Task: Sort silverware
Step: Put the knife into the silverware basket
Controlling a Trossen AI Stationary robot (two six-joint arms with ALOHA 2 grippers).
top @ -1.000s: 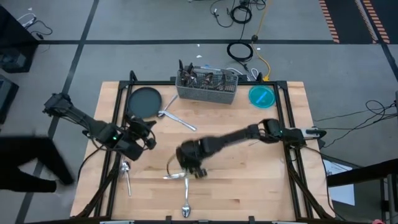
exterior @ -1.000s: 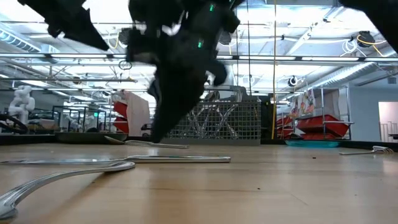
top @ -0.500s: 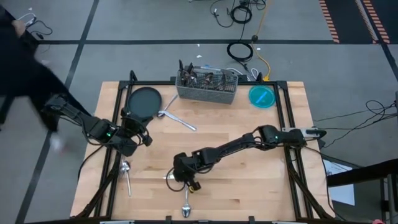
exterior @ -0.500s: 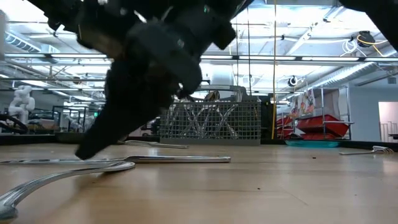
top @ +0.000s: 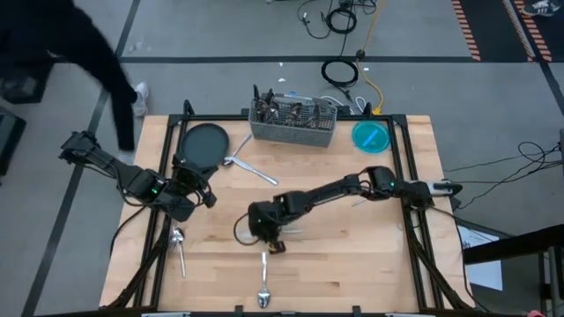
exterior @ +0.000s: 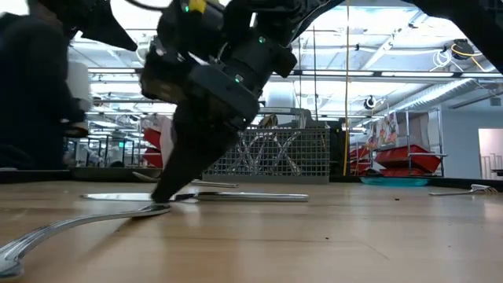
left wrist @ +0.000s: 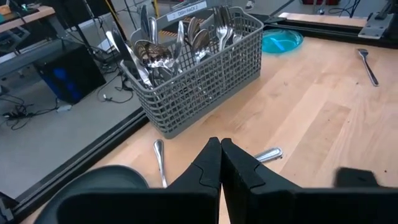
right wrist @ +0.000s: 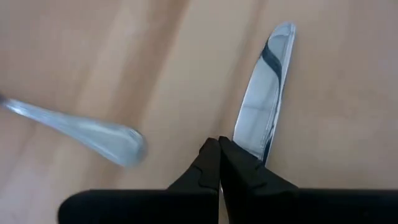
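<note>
My right gripper (top: 266, 236) reaches to the table's middle. It is shut, tips down at the wood (exterior: 167, 193). A silver knife (exterior: 244, 196) lies flat beside the tips, its blade (right wrist: 264, 93) pointing away from them. A spoon (top: 263, 280) lies toward the near edge, its handle end (right wrist: 102, 138) close to the gripper. My left gripper (left wrist: 221, 149) is shut and hovers by the dark plate (top: 204, 143). Other silverware stands in the grey caddy (top: 293, 125). Another spoon (top: 250, 167) lies by the plate, and one more piece (top: 179, 246) at the left. My right gripper comes from above, slanting down, with its shut fingers (right wrist: 239, 163) at the knife. The blade's near part (right wrist: 254, 148) shows right beside one finger, not in the slit between them. The knife lies flat on the table. Whether the finger touches it, I cannot tell.
A blue round dish (top: 372, 136) sits at the far right. One more piece of silverware (exterior: 471, 189) lies at the right. A person (top: 70, 40) walks past the table's far left corner. Bare wood shows in the right half of the table (top: 370, 255).
My right gripper swung toward the near left, then drew back toward the far edge. The knife slid along the table toward the far right and still lies flat. A person moved across behind the table's left side.
</note>
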